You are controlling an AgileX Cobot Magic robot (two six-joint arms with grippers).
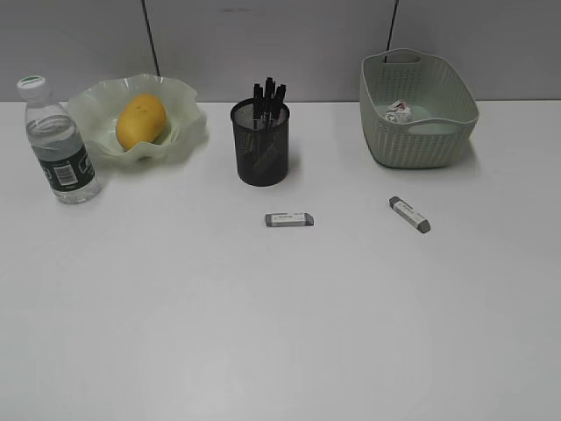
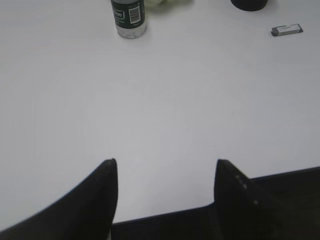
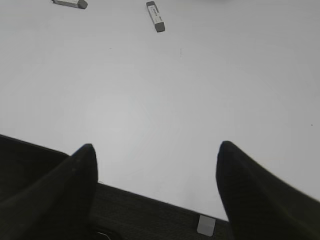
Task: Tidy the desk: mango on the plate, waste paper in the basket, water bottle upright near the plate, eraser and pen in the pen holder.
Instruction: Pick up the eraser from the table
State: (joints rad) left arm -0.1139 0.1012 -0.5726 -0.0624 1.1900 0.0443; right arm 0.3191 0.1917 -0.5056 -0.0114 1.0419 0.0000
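two grey-and-white block erasers lie flat on your white surface (image 1: 280, 333): one (image 1: 289, 219) just in front of the black wire-mesh pen holder (image 1: 260, 145), the other (image 1: 409, 214) further right, angled, in front of the basket (image 1: 419, 110). each carries a pale printed sleeve, but the writing is too small for you to read. the pen holder stands upright with several dark pens (image 1: 268, 95) bunched inside.

your mango (image 1: 141, 121), smooth and yellow-orange, sits in the pale green translucent plate (image 1: 184, 132) with its wavy ruffled rim. just left of the plate the clear water bottle (image 1: 58, 142) stands upright, white cap on top, dark green label with a white barcode patch; the label text is not legible. the waste paper (image 1: 399, 111), a crumpled grey-white ball, rests inside the woven-look oval basket, toward its left side.

your left gripper (image 2: 165, 165) hangs over the near edge of the surface, jaws spread wide with nothing between them; the bottle's barcode and one eraser show far ahead of it. your right gripper (image 3: 156, 149) likewise has its jaws parted and holds nothing, with both erasers at the top of its view.
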